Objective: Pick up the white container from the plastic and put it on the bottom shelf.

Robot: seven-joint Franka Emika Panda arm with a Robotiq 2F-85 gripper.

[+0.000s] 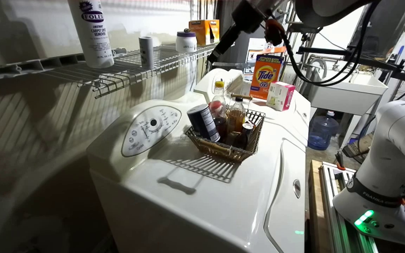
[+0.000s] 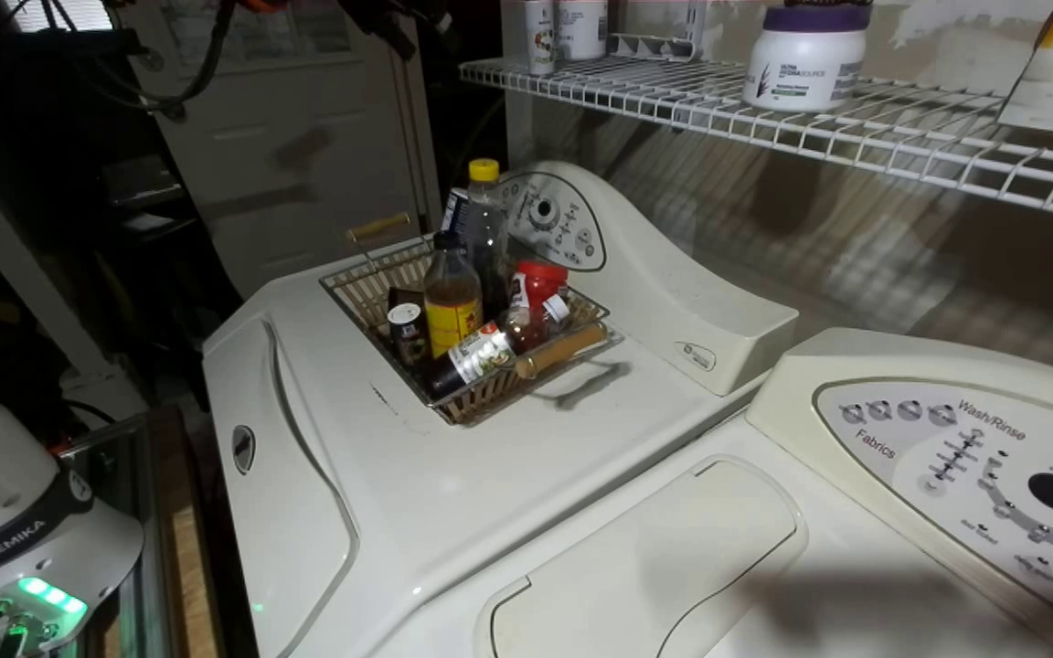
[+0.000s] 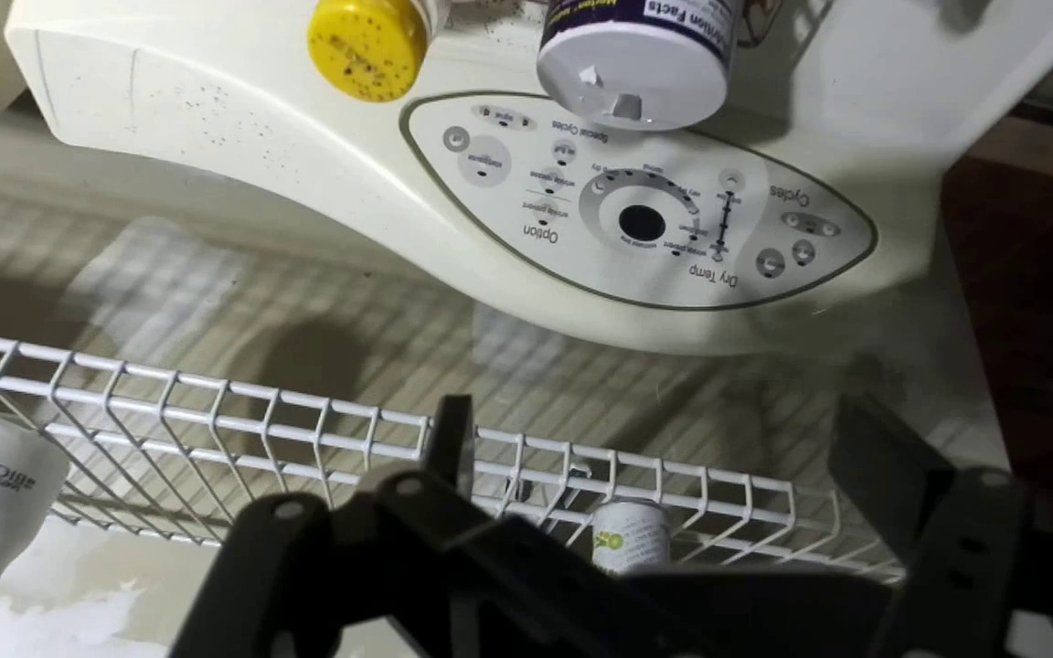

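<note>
The white container (image 1: 147, 52) is a small pale cylinder standing upright on the wire shelf (image 1: 174, 62) beside a tall labelled bottle. It also shows in an exterior view (image 2: 540, 37) and in the wrist view (image 3: 632, 536), partly hidden by the gripper body. The shelf's front rail crosses the wrist view (image 3: 243, 422). The dark woven basket (image 1: 243, 154) sits on the white machine, holding bottles and a dark cylinder; it also shows in an exterior view (image 2: 481, 402). My gripper (image 3: 664, 448) is open with nothing between its fingers, raised above the machines near the shelf (image 1: 213, 56).
The tall Folex bottle (image 1: 95, 38), a white jar with purple lid (image 1: 186, 42) and an orange box (image 1: 204, 31) stand on the shelf. A Tide box (image 1: 265, 75) and a pink-white box (image 1: 280, 95) stand behind the basket. The dark cylinder (image 3: 636, 73) leans in the basket.
</note>
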